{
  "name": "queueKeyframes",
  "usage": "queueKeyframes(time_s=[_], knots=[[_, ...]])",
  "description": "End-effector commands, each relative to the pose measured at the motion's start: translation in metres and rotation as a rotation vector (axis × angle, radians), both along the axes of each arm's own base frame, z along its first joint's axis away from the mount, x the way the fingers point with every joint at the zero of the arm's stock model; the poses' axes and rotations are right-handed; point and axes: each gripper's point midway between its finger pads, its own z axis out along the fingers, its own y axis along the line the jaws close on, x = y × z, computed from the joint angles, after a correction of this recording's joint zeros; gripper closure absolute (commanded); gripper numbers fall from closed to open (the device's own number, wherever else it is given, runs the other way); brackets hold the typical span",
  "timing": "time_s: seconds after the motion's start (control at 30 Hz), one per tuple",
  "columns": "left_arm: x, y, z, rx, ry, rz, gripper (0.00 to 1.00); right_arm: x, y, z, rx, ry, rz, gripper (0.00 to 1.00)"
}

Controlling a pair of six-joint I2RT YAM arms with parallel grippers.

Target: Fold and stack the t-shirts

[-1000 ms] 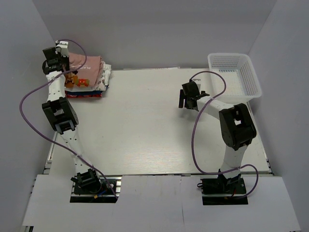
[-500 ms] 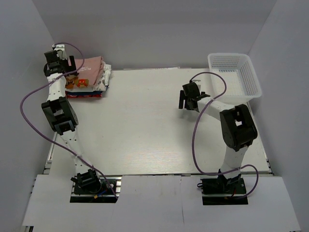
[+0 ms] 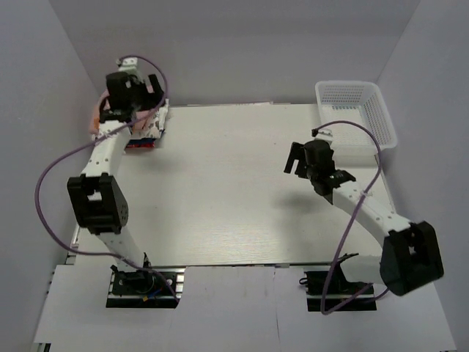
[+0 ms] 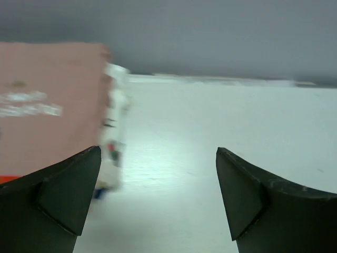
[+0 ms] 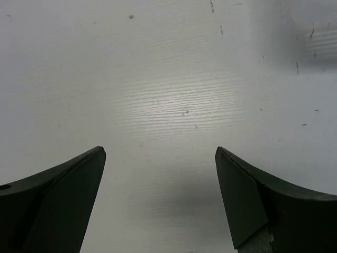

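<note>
Left gripper point(image 4: 158, 158) is spread wide with nothing between the fingers. In its wrist view the fingertips frame bare table point(image 3: 220, 191), and the stack of t-shirts point(image 4: 111, 132) sits well below the left fingertip, apart from it as far as I can tell. The dusty-pink shirt point(image 4: 50, 100) is on top, folded flat, with white layers and a strip of red showing at the edge underneath. That view is blurry, so don't ask me how neat the fold is.

Right gripper point(image 5: 158, 153) is also wide open and holding nothing, pointing down at plain tabletop right of centre in the top view.

In the top view the stack is in the upper left corner of the table, and the left arm's wrist hangs right over it, hiding most of it. The white basket point(image 3: 355, 110) is in the upper right; I can't make out anything in it. No loose shirt shows anywhere, so my guess is the job is about finished.

What could go wrong:
- The left fingers are well above the pile. A low sideways move could catch the pink shirt, peel the fold open or shove the stack off square.
- The purple cable point(image 3: 51, 176) loops near that corner and could snag the cloth.
</note>
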Motion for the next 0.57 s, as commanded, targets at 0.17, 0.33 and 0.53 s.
queueKeyframes(time_s=[0.17,0.33,0.53], knots=[[-0.135,-0.127,-0.029,-0.245,0.009,-0.076,0.0,-0.032,-0.001,0.048,0.157,-0.185,0.037,0.1],[-0.187,-0.128,-0.056,-0.223,0.079,-0.048,0.0,-0.051,-0.009,0.068,0.232,-0.376,0.052,0.1],[-0.205,-0.119,-0.055,-0.203,0.067,-0.009,0.0,-0.061,0.001,0.086,0.271,-0.437,0.131,0.1]])
